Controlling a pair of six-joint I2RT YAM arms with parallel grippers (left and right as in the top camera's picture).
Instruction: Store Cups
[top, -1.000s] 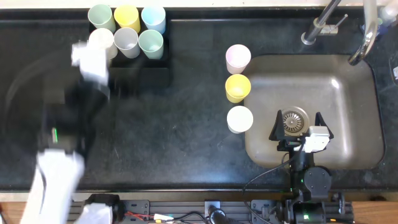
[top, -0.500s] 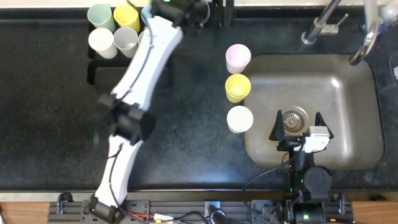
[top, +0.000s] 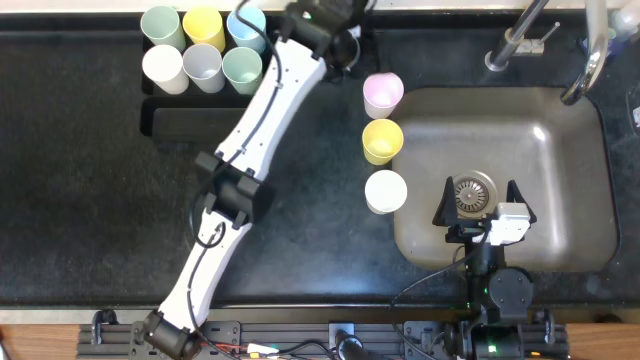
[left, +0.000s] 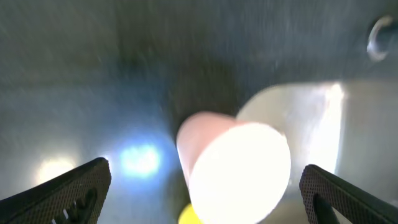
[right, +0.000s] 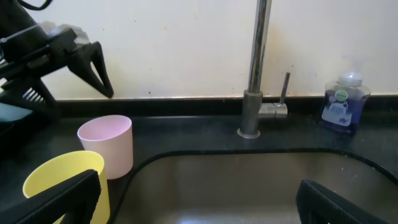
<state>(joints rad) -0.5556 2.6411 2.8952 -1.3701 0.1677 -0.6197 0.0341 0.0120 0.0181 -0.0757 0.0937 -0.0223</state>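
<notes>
Three loose cups stand in a column along the sink's left rim: a pink cup (top: 382, 92), a yellow cup (top: 382, 140) and a white cup (top: 385, 190). My left gripper (top: 338, 38) is open at the back of the counter, just left of the pink cup. In the left wrist view the pink cup (left: 233, 165) sits ahead between the open fingers, untouched. Several cups stand in the black rack (top: 205, 98) at the back left. My right gripper (top: 478, 212) is open over the sink near the drain. It faces the back wall and the faucet, with the pink cup (right: 107, 144) and the yellow cup (right: 62, 183) off to the left.
The steel sink (top: 560, 130) takes up the right side, with a faucet (right: 255, 74) and a blue soap bottle (right: 344, 102) behind it. The rack's front row has free slots. Dark open counter lies between rack and sink.
My left arm has swung from the rack at the back left across to the right, ending beside the pink cup. The right arm and the cups have not moved.
</notes>
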